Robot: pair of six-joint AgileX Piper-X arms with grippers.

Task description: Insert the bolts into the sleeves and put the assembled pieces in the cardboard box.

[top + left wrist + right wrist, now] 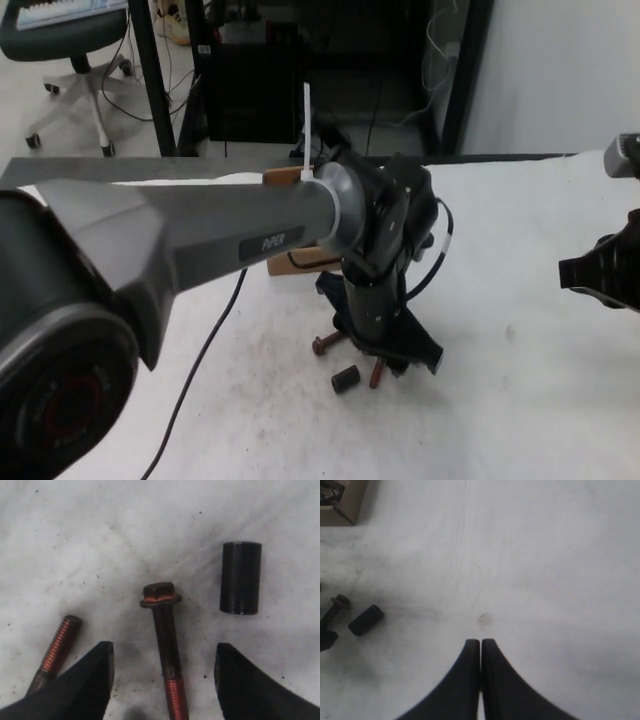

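Observation:
My left gripper point(165, 652) is open and low over the white bench, its fingers point(90, 680) on either side of a rusty flanged bolt point(166, 640) lying flat. A second bolt point(56, 647) lies just outside one finger, and a black sleeve point(240, 577) rests apart from the first bolt's head. From above, the left gripper point(388, 355) points down at the bolts point(325, 343) and the sleeve point(345, 379). My right gripper point(480, 645) is shut and holds nothing, hovering over bare bench, with the sleeve point(366, 619) and a bolt point(333, 606) far off.
The cardboard box point(298, 260) stands behind the left arm, mostly hidden by it; its corner point(342, 502) shows in the right wrist view. The right arm point(605, 270) is at the bench's right edge. Open bench surface point(520, 390) lies between the arms.

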